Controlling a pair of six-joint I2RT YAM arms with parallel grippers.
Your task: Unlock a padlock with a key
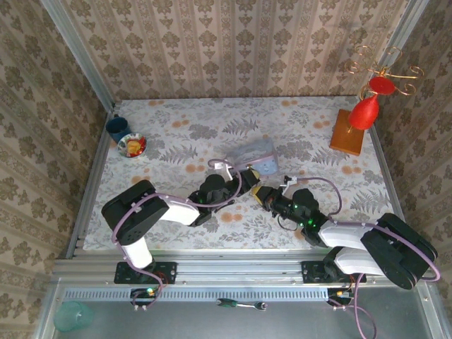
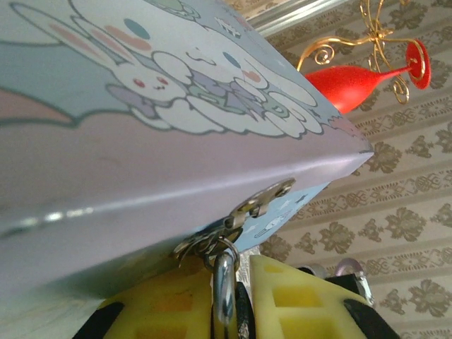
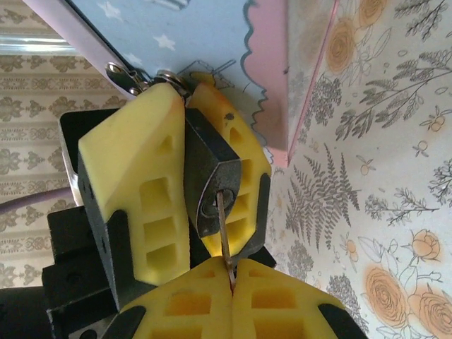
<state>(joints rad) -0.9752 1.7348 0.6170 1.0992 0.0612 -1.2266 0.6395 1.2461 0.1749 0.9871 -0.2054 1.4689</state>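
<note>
**Key is in the lock, turn yet to come**

I'm looking down the right wrist camera and the key (image 3: 223, 224) is seated: its thin metal blade runs straight from my right gripper (image 3: 232, 272) into the round keyhole on the bottom face of the padlock (image 3: 212, 180). That gripper is pinched tight on the key, pads touching around it. The left gripper (image 2: 226, 272) is clamped on the padlock body, one yellow pad (image 3: 134, 176) on each side.

The padlock sits mid-table between the two grippers, just off the near edge of the tin box (image 1: 260, 154). Its shackle (image 2: 224, 286) is threaded through the tin's small hasp (image 2: 263, 200).

So, as I judge it: lock steadied, key inserted, both done. The twist and the shackle popping free are left. I can't tell whether the shackle has released.

Textures: dark, blocky, matte lock body; bright polished shackle; ribbed, hollow-celled pads that look soft; smooth glossy pastel tin with cartoon rabbits; flat floral tablecloth (image 3: 381, 176).
</note>
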